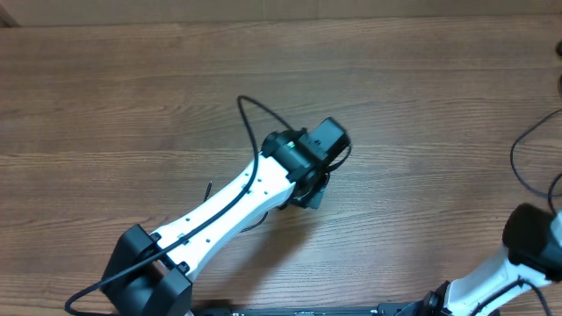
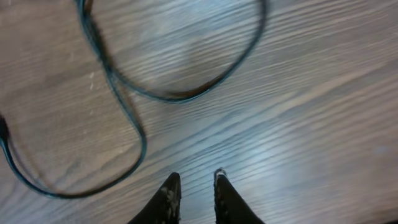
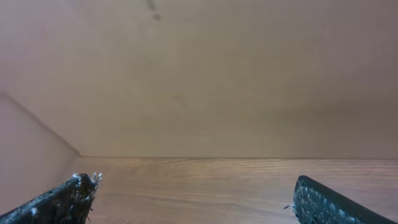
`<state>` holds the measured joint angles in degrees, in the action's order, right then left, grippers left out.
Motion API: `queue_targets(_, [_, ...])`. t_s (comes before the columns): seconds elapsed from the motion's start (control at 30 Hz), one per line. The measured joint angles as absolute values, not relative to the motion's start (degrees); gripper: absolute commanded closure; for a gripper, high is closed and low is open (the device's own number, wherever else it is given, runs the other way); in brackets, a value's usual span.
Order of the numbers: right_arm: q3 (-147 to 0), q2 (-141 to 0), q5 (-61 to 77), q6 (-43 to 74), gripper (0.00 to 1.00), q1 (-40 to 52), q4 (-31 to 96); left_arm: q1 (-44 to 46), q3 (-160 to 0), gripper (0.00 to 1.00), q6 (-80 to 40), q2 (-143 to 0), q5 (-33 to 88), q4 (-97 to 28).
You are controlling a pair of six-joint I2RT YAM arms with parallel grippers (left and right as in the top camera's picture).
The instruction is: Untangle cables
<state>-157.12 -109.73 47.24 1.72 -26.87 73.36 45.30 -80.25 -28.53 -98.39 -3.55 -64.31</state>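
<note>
The cables show in the left wrist view as thin black cords on the wood. One sweeps in a wide loop (image 2: 180, 96) across the top, and a strand (image 2: 142, 146) curls down and away to the left. My left gripper (image 2: 196, 175) hovers just right of that strand. Its jaws stand a narrow gap apart, with only bare wood between them. From overhead the left arm (image 1: 307, 154) covers most of the cables, leaving only a short bit (image 1: 209, 189) showing beside it. My right gripper (image 3: 193, 183) is wide open and empty, high over the table.
The wooden table (image 1: 132, 88) fills the overhead view. The right arm (image 1: 531, 237) sits at the lower right corner, and a thin black cord (image 1: 516, 154) curves near the right edge. A plain beige wall (image 3: 199, 74) rises behind the table in the right wrist view.
</note>
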Motion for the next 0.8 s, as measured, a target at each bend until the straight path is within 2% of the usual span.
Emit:
queue_targets(0.27, [-157.23, -102.85, 50.96, 1.39, 0.0, -26.89, 82.41, 41.5, -73.8, 0.75, -29.04, -96.16, -6.07, -58.74])
queue_targets(0.4, [-157.23, -101.25, 52.6, 0.1, 0.0, -26.89, 86.3, 39.24, -69.12, 0.64, -29.04, -96.01, -6.24, -53.6])
queue_targets(0.8, [-157.23, -97.56, 59.48, -2.79, 0.0, -26.89, 87.7, 34.87, -60.38, 0.56, -22.59, -96.01, -6.2, -37.39])
